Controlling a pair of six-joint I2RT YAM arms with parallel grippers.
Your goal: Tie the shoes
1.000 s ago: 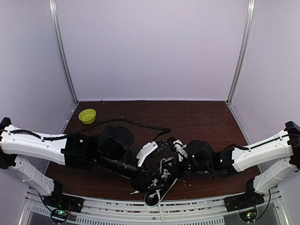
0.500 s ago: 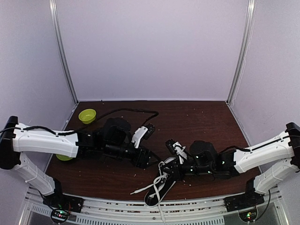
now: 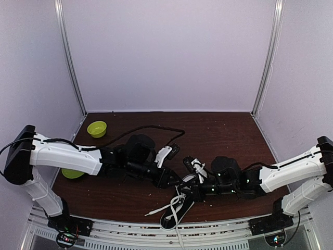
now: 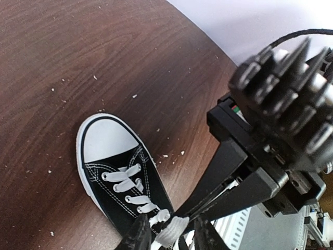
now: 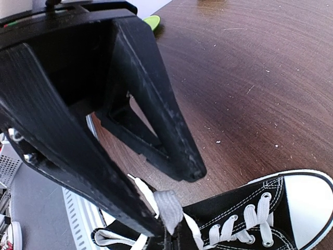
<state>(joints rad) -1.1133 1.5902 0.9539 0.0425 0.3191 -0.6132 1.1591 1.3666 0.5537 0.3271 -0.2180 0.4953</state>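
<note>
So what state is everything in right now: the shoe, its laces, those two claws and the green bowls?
sneaker: upright on its sole, untied.
laces: loose, one end trailing beside the shoe.
right gripper: shut on a lace.
left gripper: fingers either side of a lace; grip unclear.
green bowl: upright, looks empty.
second green bowl: mostly hidden; cannot tell.

I work on a dark brown wood table (image 3: 229,130) flecked with pale specks (image 4: 134,96). A plain pale back wall (image 3: 166,52) stands at its far edge, with lilac side walls (image 3: 31,78) left and right and metal posts (image 3: 70,62) in the far corners. A grey rail (image 3: 218,229) runs along the near edge. The light is even.
</note>
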